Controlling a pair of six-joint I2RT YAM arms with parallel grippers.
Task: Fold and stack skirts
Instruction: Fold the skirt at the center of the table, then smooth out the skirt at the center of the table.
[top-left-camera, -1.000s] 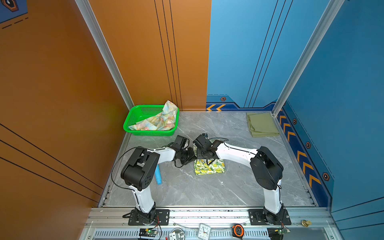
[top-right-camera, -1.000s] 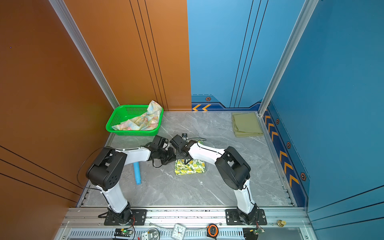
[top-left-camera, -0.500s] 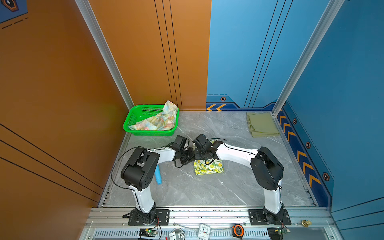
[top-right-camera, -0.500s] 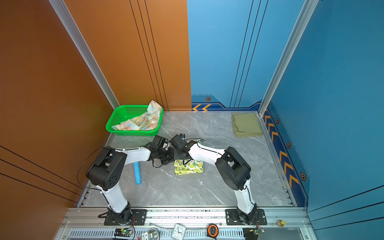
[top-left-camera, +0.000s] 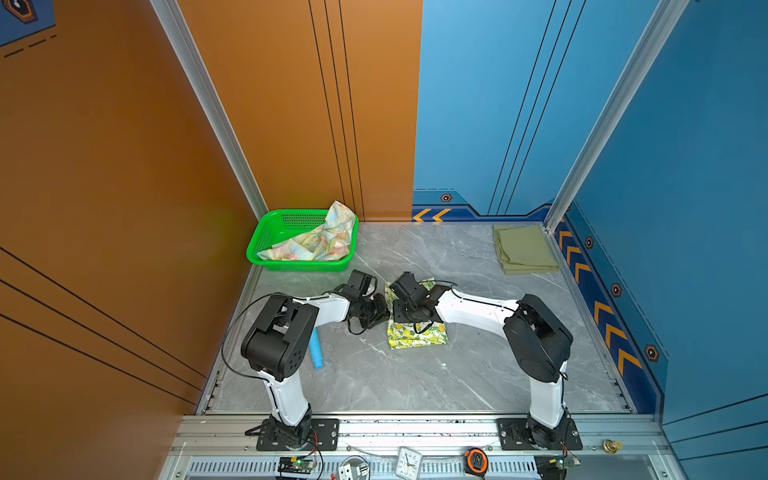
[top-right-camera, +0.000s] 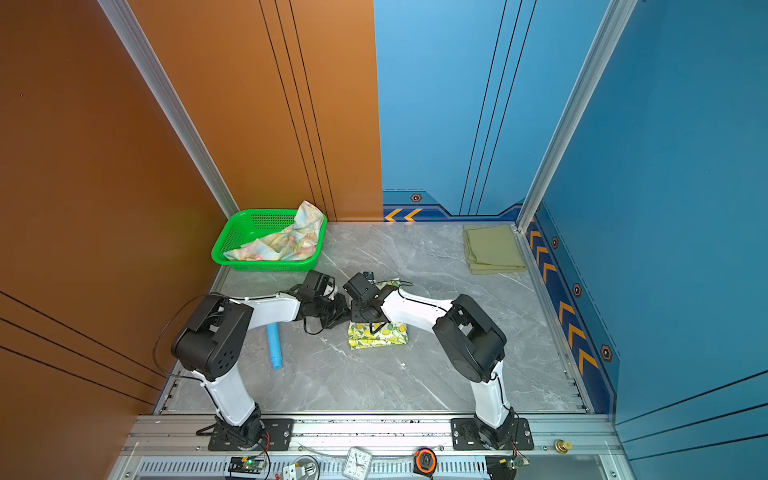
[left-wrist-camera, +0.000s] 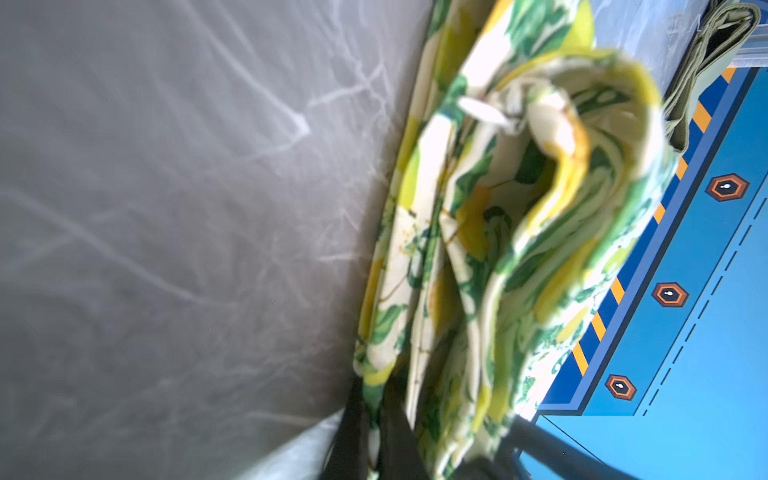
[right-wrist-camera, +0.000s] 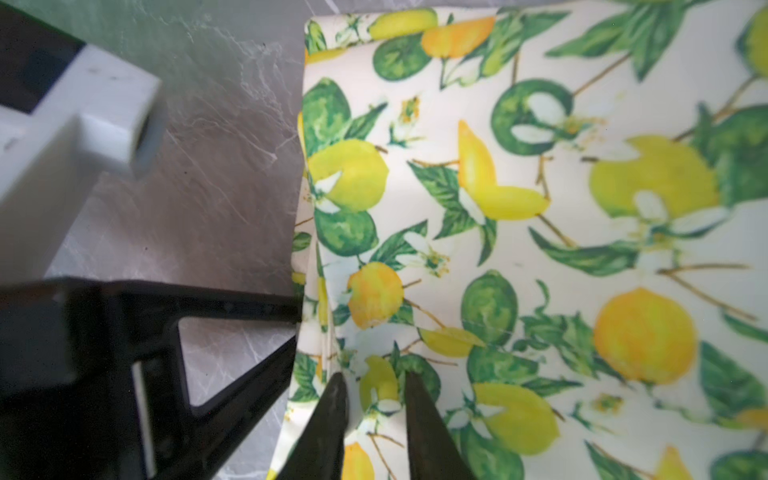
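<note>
bright even light, blurry wrist views

Lemon skirt (top-left-camera: 417, 337): thin cloth, matt, smooth face w/ printed pattern. Its layers look soft & limp at the folded edge in left wrist view.
Olive skirt (top-left-camera: 524, 249), far right: plain matt cloth, faint creases.
Pastel skirt (top-left-camera: 320, 241): soft matt cloth, rumpled.
Basket (top-left-camera: 266, 239), far left: green plastic, perforated walls, slight sheen.
Floor (top-left-camera: 415, 382): grey marble-look surface w/ white veins, smooth, low sheen.
Toy (top-left-camera: 317, 353), near left: light-blue plastic, smooth.
Arm shells (top-left-camera: 478, 309): glossy white plastic.
Joint housings (top-left-camera: 540, 338): black, satin to matt.
Walls (top-left-camera: 124, 166): orange & blue panels, smooth, mostly matt.
Frame rail (top-left-camera: 415, 428), near edge: bare silver metal, dull finish.
</note>
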